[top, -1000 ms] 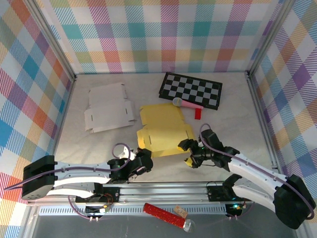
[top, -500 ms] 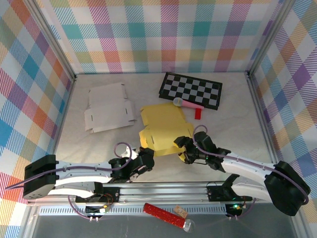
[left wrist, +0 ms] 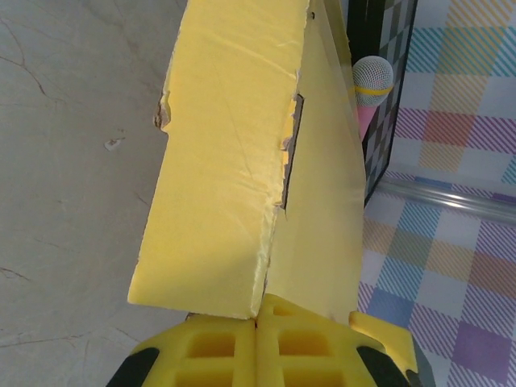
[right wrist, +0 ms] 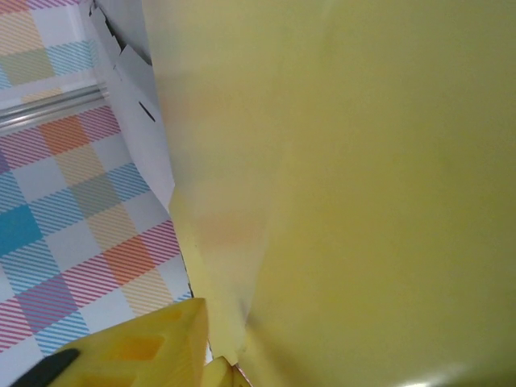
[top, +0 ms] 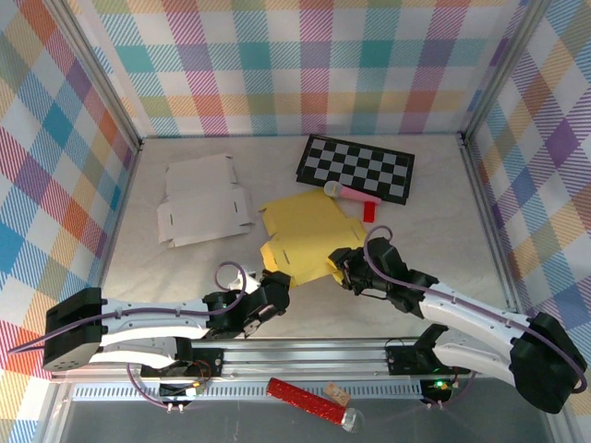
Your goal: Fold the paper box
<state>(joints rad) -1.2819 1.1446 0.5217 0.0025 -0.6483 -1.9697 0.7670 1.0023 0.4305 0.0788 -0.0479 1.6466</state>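
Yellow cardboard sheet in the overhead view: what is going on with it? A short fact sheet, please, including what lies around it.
Item: yellow paper box, not yet folded into shape, near flaps bent
Near side: held up off the table
Left pincer: shut on its near left edge
Right pincer: at its near right edge; grip unclear
Behind it: checkerboard, pink microphone, red block
To its left: white flat box, untouched

Bright, even light from above washes the bench (top: 434,231), with only soft, short shadows. Up close the yellow paper box (right wrist: 363,161) is blurred and out of focus, with faint glare.
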